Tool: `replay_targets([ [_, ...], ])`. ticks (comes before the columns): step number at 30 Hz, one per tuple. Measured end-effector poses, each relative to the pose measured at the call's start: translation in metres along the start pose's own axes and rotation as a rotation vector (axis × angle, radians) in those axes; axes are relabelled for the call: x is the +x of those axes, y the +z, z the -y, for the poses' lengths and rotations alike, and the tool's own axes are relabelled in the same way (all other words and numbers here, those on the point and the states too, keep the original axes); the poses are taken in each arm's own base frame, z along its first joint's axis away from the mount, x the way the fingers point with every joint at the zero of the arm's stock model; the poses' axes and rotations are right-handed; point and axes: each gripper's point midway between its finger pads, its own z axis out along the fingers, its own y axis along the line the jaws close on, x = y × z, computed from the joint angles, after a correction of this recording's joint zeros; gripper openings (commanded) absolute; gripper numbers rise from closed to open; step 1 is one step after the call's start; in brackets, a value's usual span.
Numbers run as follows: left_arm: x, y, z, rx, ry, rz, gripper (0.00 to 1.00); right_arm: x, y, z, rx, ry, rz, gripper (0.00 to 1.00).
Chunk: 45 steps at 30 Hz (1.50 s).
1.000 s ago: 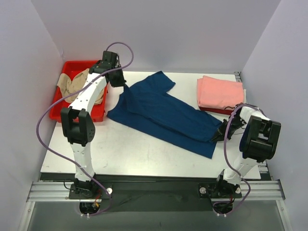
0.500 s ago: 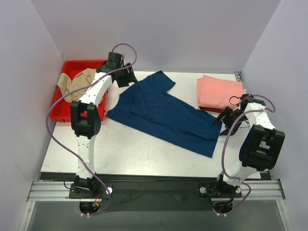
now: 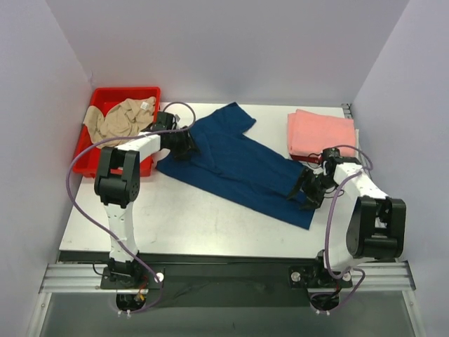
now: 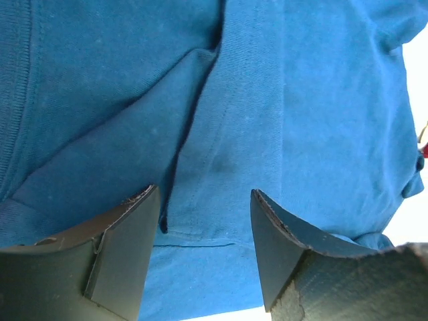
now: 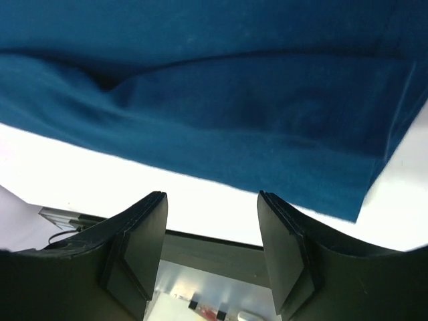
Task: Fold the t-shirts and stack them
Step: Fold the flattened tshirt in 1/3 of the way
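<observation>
While the navy t-shirt (image 3: 238, 165) lies spread on the tabletop (image 3: 175, 217), its long axis runs on a diagonal, with the collar end at far left, the hem at near right, and 1 sleeve poking out on the far side. The left tool (image 3: 188, 144) sits low at the shirt's collar end. Its fingers are apart, straddling a raised fold of blue cloth, and they clamp nothing that I can see. The right tool (image 3: 303, 191) is at the opposite end, right at the hem, also spread wide with nothing gripped. Its wrist view shows the hem corner just beyond the fingertips. So each of the 2 arms has its own end of the shirt, and neither is nearer the middle. Right of the shirt, a salmon-pink t-shirt (image 3: 319, 135) sits folded. Left of it, a beige t-shirt (image 3: 119, 119) is heaped in a red bin (image 3: 84, 165). I judge the coming move needs both tools to pinch their ends so the shirt can be folded across that diagonal.
</observation>
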Motion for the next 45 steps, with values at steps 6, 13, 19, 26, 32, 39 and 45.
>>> replay_targets([
  [6, 0.002, 0.002, 0.001, 0.043, 0.004, 0.026, 0.66, -0.002, 0.034, 0.013, 0.038, 0.034, -0.088, 0.53],
  [13, 0.021, -0.015, -0.014, 0.016, 0.031, 0.058, 0.66, 0.006, 0.047, 0.019, 0.049, 0.061, -0.162, 0.51],
  [19, 0.05, -0.037, -0.035, -0.041, 0.029, 0.061, 0.66, 0.034, 0.044, 0.031, 0.078, 0.109, -0.203, 0.51],
  [26, 0.085, -0.055, -0.043, -0.062, 0.055, 0.045, 0.67, 0.068, 0.033, 0.051, 0.16, 0.14, -0.24, 0.52],
  [32, 0.104, -0.064, -0.042, -0.089, 0.078, 0.014, 0.68, 0.064, 0.023, 0.05, 0.173, 0.128, -0.214, 0.52],
  [39, 0.111, -0.064, -0.038, -0.083, 0.079, -0.007, 0.64, 0.032, 0.014, 0.035, 0.159, 0.086, -0.143, 0.52],
  [45, 0.115, -0.063, -0.029, -0.062, 0.091, -0.022, 0.56, 0.018, 0.016, 0.033, 0.173, 0.067, -0.133, 0.52],
])
